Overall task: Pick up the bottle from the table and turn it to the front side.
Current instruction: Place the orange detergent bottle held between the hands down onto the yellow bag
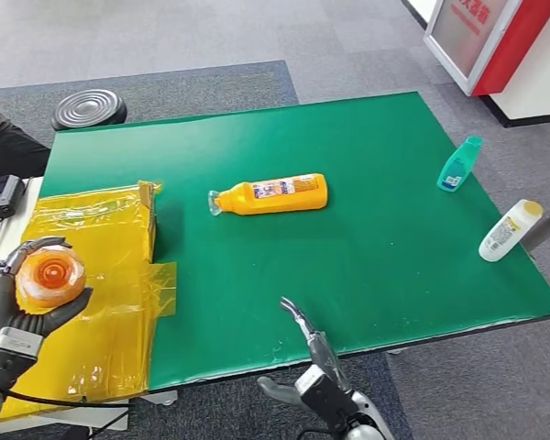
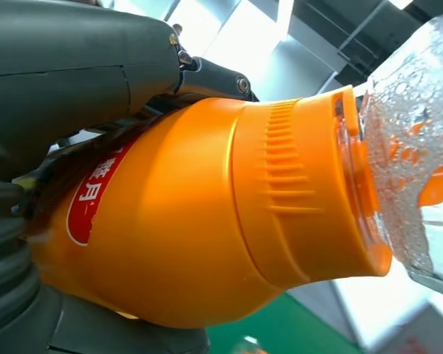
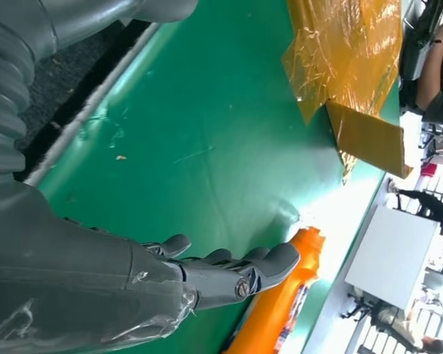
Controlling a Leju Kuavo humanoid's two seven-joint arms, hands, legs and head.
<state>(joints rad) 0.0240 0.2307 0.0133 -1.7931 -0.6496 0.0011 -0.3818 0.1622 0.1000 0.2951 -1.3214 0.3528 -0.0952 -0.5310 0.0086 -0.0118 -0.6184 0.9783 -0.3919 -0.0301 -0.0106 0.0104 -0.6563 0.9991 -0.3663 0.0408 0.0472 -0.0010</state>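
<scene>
Your left hand (image 1: 23, 302) held an orange bottle (image 2: 208, 214) of glossy, smooth plastic, ribbed at the collar, its clear cap (image 2: 414, 140) beaded with droplets. The desk (image 1: 369, 257) wore a matt green covering. At nine o'clock on it, the box (image 1: 93, 275) was wrapped in shiny, crinkled yellow film. Your right hand (image 1: 313, 362) looked like matt grey plastic and metal.

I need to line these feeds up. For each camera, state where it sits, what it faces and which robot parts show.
Head view: high on the body, looking down at the green table; both hands show, left hand holding an orange bottle, right hand empty.
Left wrist view: behind the left hand, looking along that bottle toward the ceiling.
Right wrist view: behind the right hand, facing the table.
Shared: head and right wrist views both show the lying orange bottle.
</scene>
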